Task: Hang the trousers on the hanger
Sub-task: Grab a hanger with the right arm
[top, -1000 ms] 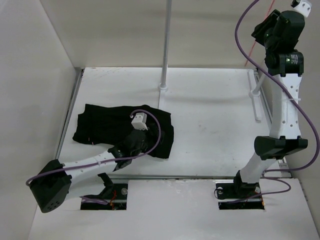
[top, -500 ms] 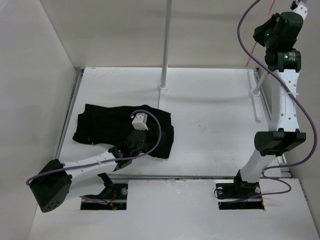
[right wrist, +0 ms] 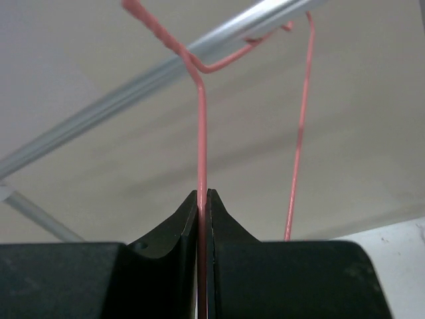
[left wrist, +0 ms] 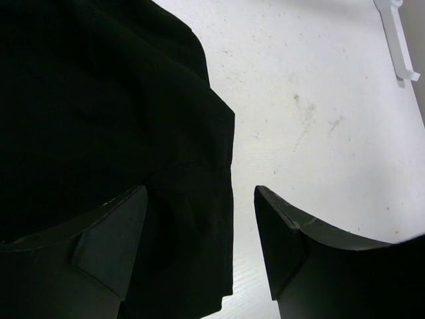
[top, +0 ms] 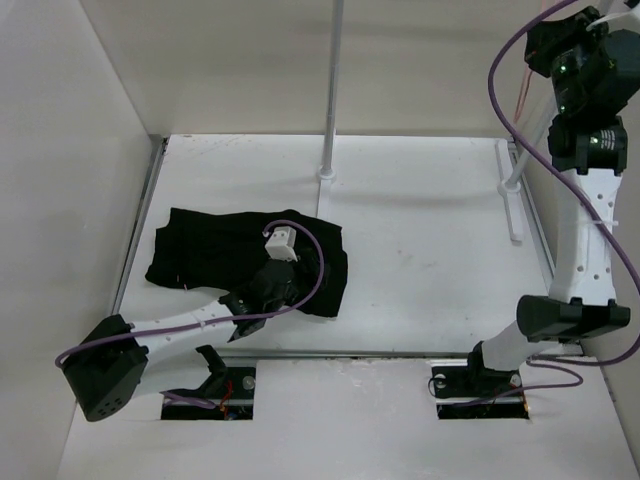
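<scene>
The black trousers [top: 215, 250] lie bunched on the left of the white table and fill the left of the left wrist view [left wrist: 99, 119]. My left gripper [top: 288, 287] is open low over their right edge [left wrist: 200, 193]. One finger is above the cloth and the other above bare table. My right gripper [top: 562, 40] is raised high at the back right. It is shut [right wrist: 204, 194] on a thin rod of the pink hanger [right wrist: 202, 133]. The hanger's hook sits over a silver rail [right wrist: 133, 86]. From above, the hanger [top: 524, 92] shows only as a faint pink line.
A white upright pole [top: 330, 90] stands at the back middle of the table. A white bracket [top: 512, 200] lies along the right edge and also shows in the left wrist view [left wrist: 396, 40]. A wall closes the left side. Purple cables loop round both arms.
My right arm has swung up and to the right, and its gripper has just shut on the hanger rod. My left arm and the trousers have not moved.
</scene>
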You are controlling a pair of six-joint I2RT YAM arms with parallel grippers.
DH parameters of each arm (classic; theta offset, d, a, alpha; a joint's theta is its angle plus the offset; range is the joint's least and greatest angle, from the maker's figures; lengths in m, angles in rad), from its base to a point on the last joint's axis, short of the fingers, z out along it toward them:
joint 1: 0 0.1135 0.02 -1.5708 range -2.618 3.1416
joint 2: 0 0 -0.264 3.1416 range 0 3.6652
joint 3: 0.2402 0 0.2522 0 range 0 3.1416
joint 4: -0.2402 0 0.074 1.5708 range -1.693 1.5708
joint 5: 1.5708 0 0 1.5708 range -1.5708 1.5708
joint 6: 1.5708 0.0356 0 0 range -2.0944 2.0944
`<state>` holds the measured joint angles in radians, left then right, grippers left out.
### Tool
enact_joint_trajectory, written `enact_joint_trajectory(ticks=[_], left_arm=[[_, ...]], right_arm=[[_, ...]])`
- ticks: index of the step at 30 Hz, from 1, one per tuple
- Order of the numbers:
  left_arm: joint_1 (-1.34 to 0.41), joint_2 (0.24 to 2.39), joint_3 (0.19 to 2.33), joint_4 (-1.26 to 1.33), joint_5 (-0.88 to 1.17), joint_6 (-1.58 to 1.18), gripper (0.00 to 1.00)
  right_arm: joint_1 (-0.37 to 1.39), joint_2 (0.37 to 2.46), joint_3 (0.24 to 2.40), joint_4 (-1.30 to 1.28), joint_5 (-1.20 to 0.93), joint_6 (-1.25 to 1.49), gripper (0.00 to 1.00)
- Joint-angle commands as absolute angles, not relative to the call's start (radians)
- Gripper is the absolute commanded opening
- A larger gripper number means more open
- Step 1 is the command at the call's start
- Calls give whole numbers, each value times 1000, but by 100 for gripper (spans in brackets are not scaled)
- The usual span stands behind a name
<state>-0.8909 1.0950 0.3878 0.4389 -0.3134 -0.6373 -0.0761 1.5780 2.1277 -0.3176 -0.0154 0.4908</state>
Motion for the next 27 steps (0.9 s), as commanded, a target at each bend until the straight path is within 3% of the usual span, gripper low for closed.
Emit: enact_joint_trajectory(ticks=[1, 17, 27], left_arm=[[-895, 1089, 414, 491, -310, -649, 63], [-884, 1049, 505, 391, -259, -643, 62], [-967, 1273, 713, 170, -303, -519, 58]], right_arm=[[-90, 1519, 2094, -187, -86, 494, 9], [-55, 1207, 1482, 11, -133, 534, 9], [99, 941, 1048, 129, -81, 600, 9]])
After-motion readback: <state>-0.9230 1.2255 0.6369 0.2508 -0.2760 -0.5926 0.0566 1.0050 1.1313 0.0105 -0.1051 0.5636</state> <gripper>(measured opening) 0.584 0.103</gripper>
